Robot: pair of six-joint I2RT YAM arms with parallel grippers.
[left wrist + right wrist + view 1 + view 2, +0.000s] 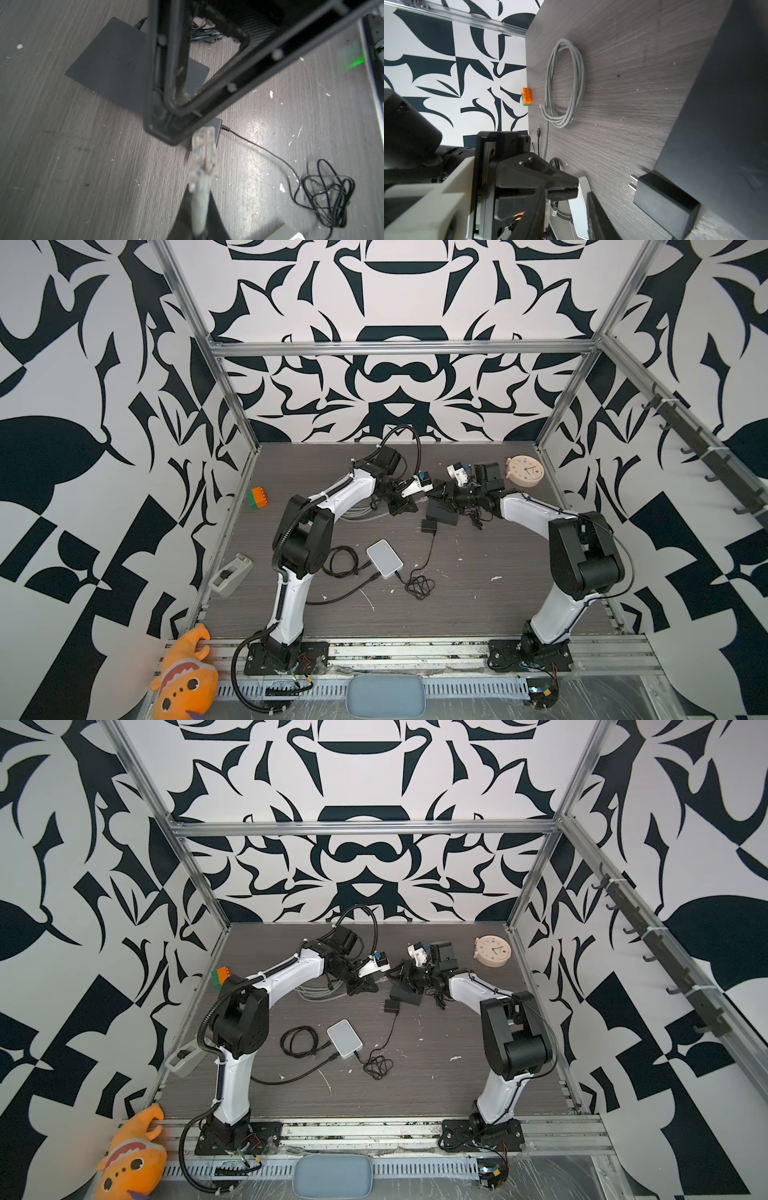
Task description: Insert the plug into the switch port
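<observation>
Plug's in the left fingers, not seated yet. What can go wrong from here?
1. The left gripper holds the grey cable behind the plug, so the plug sticks out unsupported and may tilt or buckle on insertion.
2. In the left wrist view the right gripper stands between plug and switch: a collision is possible.
3. The thin cord of the power adapter lies beside the switch and could snag.

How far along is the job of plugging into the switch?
Done: the left gripper is shut on the grey cable just behind the clear plug. In hand: the plug hangs above the table near the black switch. Left: line it up with a port and push it in.
</observation>
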